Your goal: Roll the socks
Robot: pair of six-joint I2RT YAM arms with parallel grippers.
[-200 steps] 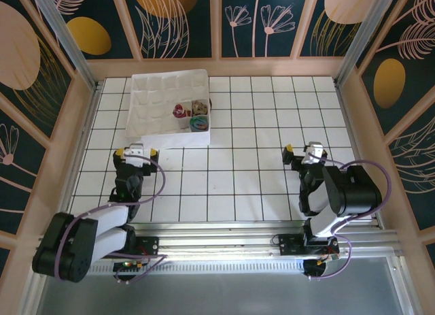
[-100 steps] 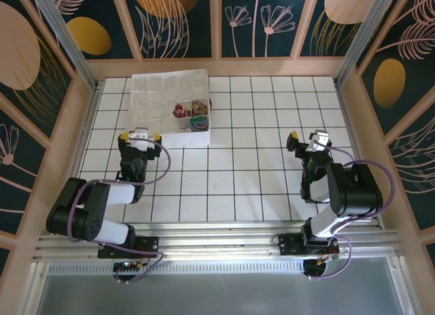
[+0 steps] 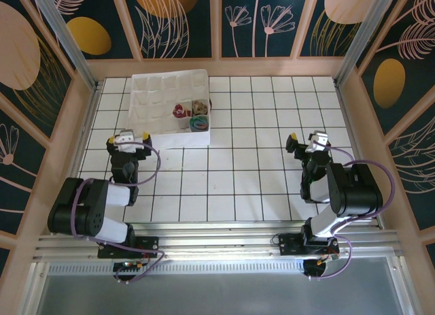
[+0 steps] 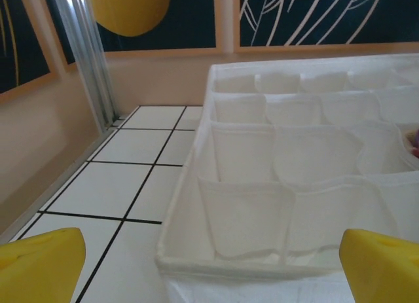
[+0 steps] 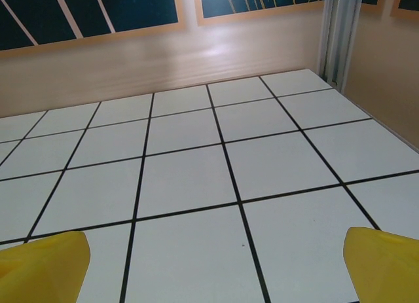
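Socks point(image 3: 196, 115): three small bundled fabric ones, neither gripper touching them. Left gripper point(image 3: 128, 139) has its yellow-tipped fingers point(image 4: 39, 264) spread wide and empty, just short of the near-left corner of the white fabric divided organizer box point(image 4: 262, 205). Right gripper point(image 3: 304, 139) is equally wide and empty over the white tiled table point(image 5: 190, 178), well apart. The socks sit in the box's near-right compartments.

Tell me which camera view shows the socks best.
The top external view: all three socks sit bundled in neighbouring compartments at the near right corner of the white organizer. The left wrist view catches just a sliver of colour at its right edge, too little to identify.
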